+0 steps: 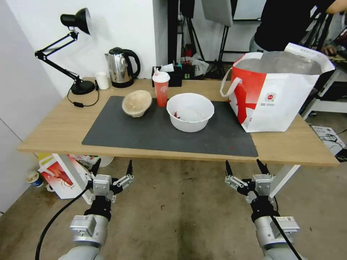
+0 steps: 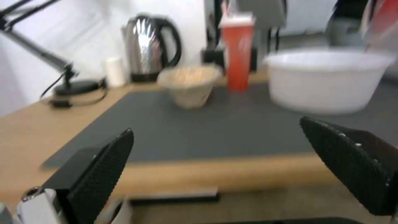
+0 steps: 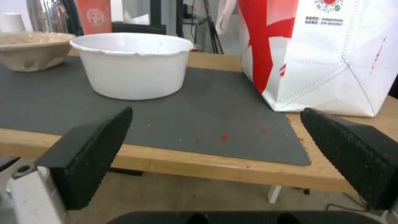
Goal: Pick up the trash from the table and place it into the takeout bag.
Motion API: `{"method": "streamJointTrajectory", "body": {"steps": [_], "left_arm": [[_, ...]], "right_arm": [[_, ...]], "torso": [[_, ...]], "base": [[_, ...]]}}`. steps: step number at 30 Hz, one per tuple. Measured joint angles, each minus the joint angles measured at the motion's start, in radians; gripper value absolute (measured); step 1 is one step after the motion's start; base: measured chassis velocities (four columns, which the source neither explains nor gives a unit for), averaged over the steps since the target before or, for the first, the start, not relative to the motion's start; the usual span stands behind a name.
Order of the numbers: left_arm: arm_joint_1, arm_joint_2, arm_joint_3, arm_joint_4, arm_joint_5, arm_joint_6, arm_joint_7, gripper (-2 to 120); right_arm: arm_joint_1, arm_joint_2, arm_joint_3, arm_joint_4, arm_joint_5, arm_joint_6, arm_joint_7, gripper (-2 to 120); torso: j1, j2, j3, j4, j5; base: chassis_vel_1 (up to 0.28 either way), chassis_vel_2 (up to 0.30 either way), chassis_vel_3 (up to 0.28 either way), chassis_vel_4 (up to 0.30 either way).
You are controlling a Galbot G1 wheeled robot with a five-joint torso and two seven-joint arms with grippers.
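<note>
On the table's (image 1: 58,126) dark mat stand the trash items: a large white bowl (image 1: 190,112) (image 2: 327,79) (image 3: 132,65) with red smears, a red cup with a white lid (image 1: 161,88) (image 2: 237,49) and a tan pulp bowl (image 1: 137,103) (image 2: 190,84) (image 3: 31,49). The red-and-white takeout bag (image 1: 276,94) (image 3: 323,53) stands open at the table's right end. My left gripper (image 1: 112,168) (image 2: 215,146) and right gripper (image 1: 245,168) (image 3: 215,124) hang open and empty in front of the table's near edge, above the tabletop's height.
A steel kettle (image 1: 121,66), a small white cup (image 1: 102,80) and a black desk lamp (image 1: 72,54) stand at the back left. A smaller white bag (image 1: 61,177) sits on the floor under the table's left end. A person stands behind the takeout bag.
</note>
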Motion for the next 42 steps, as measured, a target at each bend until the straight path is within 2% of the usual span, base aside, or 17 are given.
{"method": "streamJointTrajectory", "body": {"steps": [2,3,4,6,7,9,11,32,36,39,40,42], "left_arm": [[-0.014,-0.005,0.000,0.004,-0.007,0.005,0.015,100],[-0.014,-0.005,0.000,0.004,-0.007,0.005,0.015,100],[-0.018,-0.006,0.000,0.005,-0.008,0.005,0.017,100],[-0.021,-0.006,-0.001,0.006,-0.010,0.004,0.017,100],[-0.021,-0.006,-0.001,0.006,-0.010,0.004,0.017,100],[-0.023,-0.006,-0.002,0.007,-0.012,0.001,0.017,100],[-0.024,-0.005,-0.003,0.007,-0.012,-0.001,0.017,100],[-0.017,-0.001,-0.003,0.004,-0.013,-0.003,0.018,100],[-0.016,-0.001,-0.002,0.006,-0.013,0.000,0.018,100],[-0.015,-0.002,-0.003,0.006,-0.013,0.003,0.018,100],[-0.015,-0.002,-0.003,0.006,-0.013,0.003,0.018,100],[-0.015,-0.003,-0.003,0.006,-0.012,0.006,0.018,100]], "right_arm": [[0.026,-0.071,-0.010,0.018,0.010,-0.043,0.011,100],[0.026,-0.071,-0.010,0.018,0.010,-0.043,0.011,100],[0.043,-0.121,-0.018,0.031,0.018,-0.075,0.019,100],[0.066,-0.184,-0.027,0.047,0.027,-0.113,0.029,100],[0.066,-0.184,-0.027,0.047,0.027,-0.113,0.029,100],[0.098,-0.274,-0.041,0.071,0.042,-0.169,0.042,100],[0.109,-0.306,-0.048,0.082,0.050,-0.189,0.043,100],[0.101,-0.306,-0.044,0.092,0.057,-0.184,0.043,100],[0.121,-0.315,-0.033,0.096,0.106,-0.154,0.039,100],[0.187,-0.367,0.004,0.119,0.229,-0.136,0.019,100],[0.187,-0.367,0.004,0.119,0.229,-0.136,0.019,100],[0.241,-0.422,0.023,0.127,0.332,-0.137,0.018,100]], "torso": [[0.000,0.000,0.000,0.0012,0.0003],[0.000,0.000,0.000,0.0012,0.0003],[0.000,0.000,0.000,0.0015,0.0003],[0.000,0.000,0.000,0.0013,0.0002],[0.000,0.000,0.000,0.0013,0.0002],[0.000,0.000,0.000,0.0014,0.0003],[0.000,0.000,0.000,0.0015,0.0003],[0.000,0.000,0.000,0.0011,0.0001],[0.000,0.000,0.000,0.0012,0.0002],[0.000,0.000,0.000,0.0012,0.0002],[0.000,0.000,0.000,0.0012,0.0002],[0.000,0.000,0.000,0.0014,0.0001]], "base": [[0.000,0.000,0.000,0.000],[0.000,0.000,0.000,0.000],[0.000,0.000,0.000,0.000],[0.000,0.000,0.000,0.000],[0.000,0.000,0.000,0.000],[0.000,0.000,0.000,0.000],[0.000,0.000,0.000,0.000],[0.000,0.000,0.000,0.000],[0.000,0.000,0.000,0.000],[0.000,0.000,0.000,0.000],[0.000,0.000,0.000,0.000],[0.000,0.000,0.000,0.000]]}}
